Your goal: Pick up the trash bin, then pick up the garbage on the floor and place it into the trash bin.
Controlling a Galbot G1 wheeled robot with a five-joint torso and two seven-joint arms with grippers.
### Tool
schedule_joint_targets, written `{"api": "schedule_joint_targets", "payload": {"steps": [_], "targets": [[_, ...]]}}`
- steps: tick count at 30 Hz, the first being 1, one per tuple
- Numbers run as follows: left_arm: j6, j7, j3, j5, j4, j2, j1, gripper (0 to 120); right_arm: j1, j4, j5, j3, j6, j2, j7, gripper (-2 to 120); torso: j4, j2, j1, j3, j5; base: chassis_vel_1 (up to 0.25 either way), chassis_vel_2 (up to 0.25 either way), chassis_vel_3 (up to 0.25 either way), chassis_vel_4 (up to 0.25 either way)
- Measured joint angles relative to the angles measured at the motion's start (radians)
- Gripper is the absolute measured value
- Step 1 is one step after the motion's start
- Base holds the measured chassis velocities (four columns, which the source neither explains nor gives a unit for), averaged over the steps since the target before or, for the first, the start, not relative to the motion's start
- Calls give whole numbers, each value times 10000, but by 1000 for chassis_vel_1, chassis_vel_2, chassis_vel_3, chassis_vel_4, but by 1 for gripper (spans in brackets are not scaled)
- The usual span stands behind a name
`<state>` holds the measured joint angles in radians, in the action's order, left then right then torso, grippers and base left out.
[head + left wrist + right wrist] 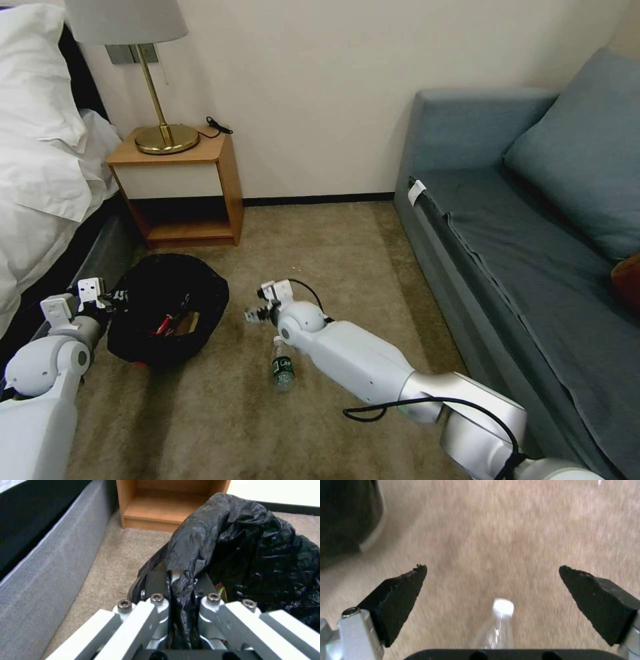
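We hold the trash bin (167, 317) by its rim while our free arm hangs over a bottle on the carpet.

Our left gripper (181, 585) is clamped on the bin's rim and black liner at the bin's left edge, near the wooden nightstand (180, 183). Some litter lies inside the bin. Our right gripper (493, 573), fingers spread wide and empty, hovers to the right of the bin. 1 clear bottle (282, 363) with a green label lies on the carpet just near of it, white cap toward the gripper.
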<state>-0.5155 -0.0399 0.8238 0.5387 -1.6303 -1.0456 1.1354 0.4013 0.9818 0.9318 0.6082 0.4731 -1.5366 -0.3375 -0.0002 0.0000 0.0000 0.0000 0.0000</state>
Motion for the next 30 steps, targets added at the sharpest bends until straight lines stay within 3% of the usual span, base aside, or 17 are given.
{"api": "schedule_joint_targets", "payload": {"steps": [10, 13, 15, 30], "targets": [[-549, 299, 10, -105, -564, -94, -71, 7, 86, -33, 566, 675, 263, 171, -188, 100, 1, 0, 0, 0, 0, 0, 0, 0, 0], [-1066, 523, 23, -98, -1393, -124, -46, 7, 69, -266, 659, 1050, 130, 119, -224, 100, 1, 0, 0, -1, 4, 0, 0, 0, 0], [-1152, 575, 23, -98, -1497, -139, -52, 7, 98, -382, 658, 1162, 72, 99, -220, 100, 1, 1, 0, -1, 4, 0, 0, 0, 0], [-1148, 632, -24, -300, -1386, -384, -13, 7, 488, -1173, 474, 1614, 27, 99, 569, 100, 2, 0, 0, -1, 0, 0, 0, 0, 0]]}}
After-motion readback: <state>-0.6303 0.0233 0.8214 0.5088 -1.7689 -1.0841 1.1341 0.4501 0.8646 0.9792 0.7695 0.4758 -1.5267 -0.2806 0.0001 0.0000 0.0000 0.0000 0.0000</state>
